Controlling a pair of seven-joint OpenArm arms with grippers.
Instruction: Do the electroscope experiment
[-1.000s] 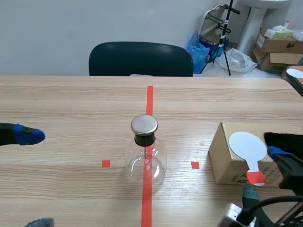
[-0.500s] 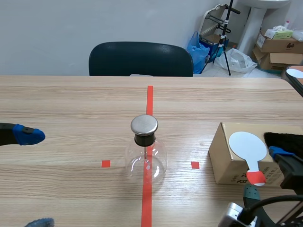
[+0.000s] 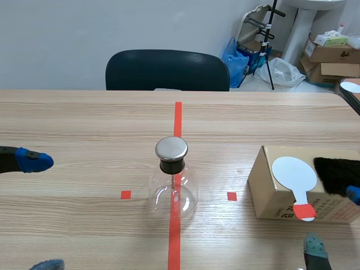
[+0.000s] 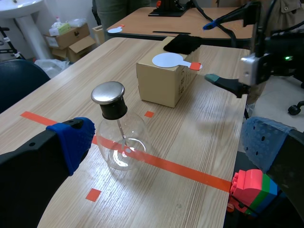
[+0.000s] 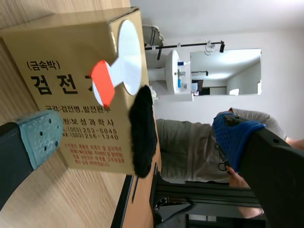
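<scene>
The electroscope, a round glass flask [image 3: 174,188] with a metal cap [image 3: 171,148], stands on the red tape line at mid-table; in the left wrist view the flask [image 4: 121,137] is ahead of my fingers. A cardboard box [image 3: 275,194] at the right carries a white paddle [image 3: 295,173] with a red handle and a black fur cloth [image 3: 337,174]. My right gripper [image 3: 334,221] is open just in front of the box, with nothing between its pads. My left gripper [image 3: 39,212] stands open at the table's left, holding nothing.
A dark chair [image 3: 167,70] stands behind the far table edge. Boxes and bags lie on the floor at the back right. A person in a grey shirt [image 5: 190,142] is beyond the box. A coloured block [image 4: 251,187] shows beside my left gripper's finger.
My right gripper has drawn back toward the near right corner; its wrist and cable have dropped out of the scene view. The left arm, flask and box have not moved.
</scene>
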